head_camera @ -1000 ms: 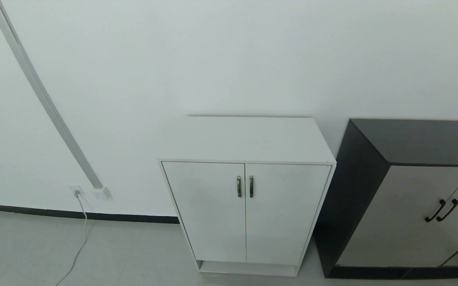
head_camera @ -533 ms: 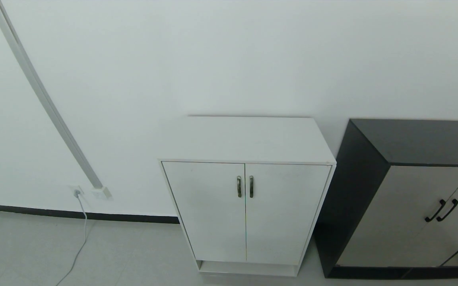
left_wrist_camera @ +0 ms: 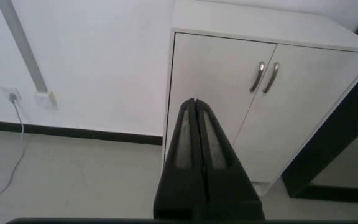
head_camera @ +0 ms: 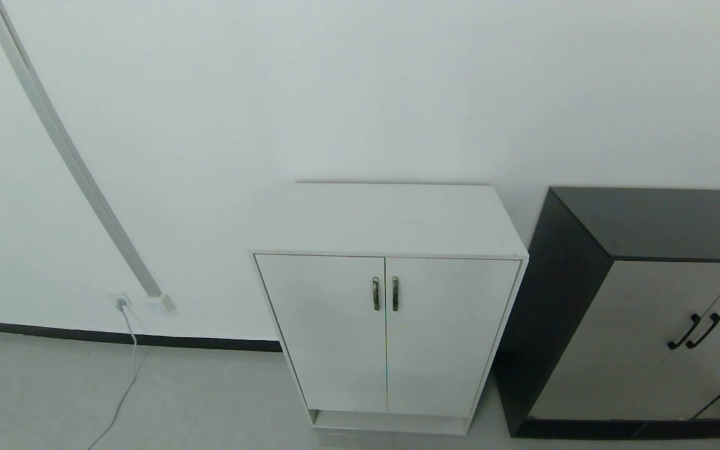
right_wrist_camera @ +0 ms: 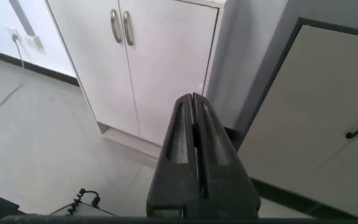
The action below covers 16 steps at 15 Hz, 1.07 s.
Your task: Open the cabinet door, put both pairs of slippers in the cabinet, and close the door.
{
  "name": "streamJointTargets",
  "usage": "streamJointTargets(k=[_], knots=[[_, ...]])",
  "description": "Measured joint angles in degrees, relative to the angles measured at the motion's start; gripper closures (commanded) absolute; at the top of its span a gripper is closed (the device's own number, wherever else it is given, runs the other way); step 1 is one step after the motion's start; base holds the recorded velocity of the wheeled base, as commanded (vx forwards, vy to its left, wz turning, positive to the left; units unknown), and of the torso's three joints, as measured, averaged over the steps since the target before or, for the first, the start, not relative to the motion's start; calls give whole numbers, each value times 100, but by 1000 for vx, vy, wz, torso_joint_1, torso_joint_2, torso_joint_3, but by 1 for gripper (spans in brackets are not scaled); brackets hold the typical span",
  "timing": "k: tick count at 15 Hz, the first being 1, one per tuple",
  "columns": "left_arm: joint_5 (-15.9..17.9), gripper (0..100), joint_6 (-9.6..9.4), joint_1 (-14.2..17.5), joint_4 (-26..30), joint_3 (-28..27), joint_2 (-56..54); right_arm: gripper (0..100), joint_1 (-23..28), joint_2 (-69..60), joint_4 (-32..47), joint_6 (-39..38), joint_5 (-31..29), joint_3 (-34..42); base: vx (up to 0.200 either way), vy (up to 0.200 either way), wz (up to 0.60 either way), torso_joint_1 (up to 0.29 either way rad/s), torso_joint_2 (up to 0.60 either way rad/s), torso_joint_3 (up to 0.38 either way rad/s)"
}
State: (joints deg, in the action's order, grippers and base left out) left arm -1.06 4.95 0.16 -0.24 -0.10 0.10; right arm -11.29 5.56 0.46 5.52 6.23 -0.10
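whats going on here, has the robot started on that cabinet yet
Not yet. The white cabinet stands against the wall with both doors shut, beside a black cabinet. The left gripper and right gripper are both shut and empty, held short of the white cabinet and touching neither it nor its handles.

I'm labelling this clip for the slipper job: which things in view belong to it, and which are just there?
For the job:
white cabinet, shut
its door handles
left gripper, shut
right gripper, shut

Just there:
black cabinet, beside the white one
wall socket with grey cable
cable duct on the wall
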Motion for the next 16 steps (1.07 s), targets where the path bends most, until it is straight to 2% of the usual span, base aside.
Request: streamJointTargets(k=[4, 8, 11, 16], knots=[[-5, 100, 2, -2, 2, 0, 0, 100, 875, 50, -20, -44, -119, 2, 0, 0, 0, 0, 0, 0], [-5, 100, 2, -2, 0, 0, 0, 100, 1080, -378, -26, -161, -137, 10, 0, 0, 0, 0, 0, 0], [-5, 100, 2, 0, 0, 0, 0, 100, 1108, -492, -71, -733, -539, 10, 0, 0, 0, 0, 0, 0], [-5, 100, 5, 2, 0, 0, 0, 100, 1122, -538, -78, -696, -530, 10, 0, 0, 0, 0, 0, 0]])
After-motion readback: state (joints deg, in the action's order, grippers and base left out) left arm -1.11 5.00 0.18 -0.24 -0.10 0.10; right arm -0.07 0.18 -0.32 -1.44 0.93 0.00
